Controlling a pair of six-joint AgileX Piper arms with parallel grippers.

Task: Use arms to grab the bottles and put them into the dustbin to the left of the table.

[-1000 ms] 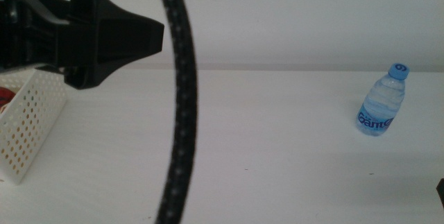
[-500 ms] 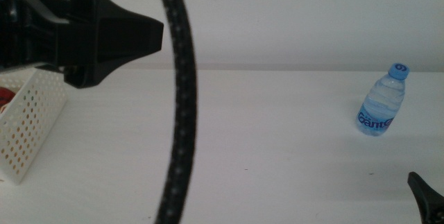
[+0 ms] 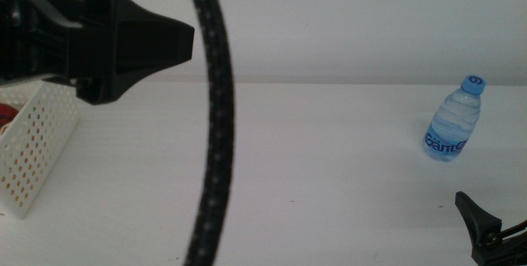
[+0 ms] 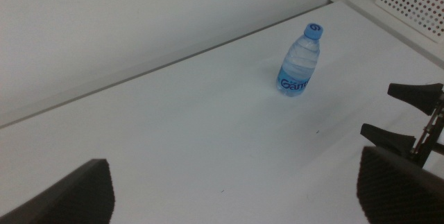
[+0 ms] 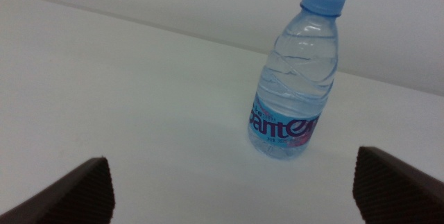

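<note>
White table [image 3: 329, 151]: water bottle [image 3: 452, 121] upright near its right edge

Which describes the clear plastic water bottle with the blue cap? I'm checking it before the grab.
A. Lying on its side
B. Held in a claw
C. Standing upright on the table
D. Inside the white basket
C: the clear plastic water bottle with the blue cap stands upright, cap up, on the white table, untouched.

Between your right pincer [image 3: 482, 229] and the water bottle [image 3: 452, 123] lay bare worktop [image 3: 329, 159]; nothing stood around the bottle.
</note>
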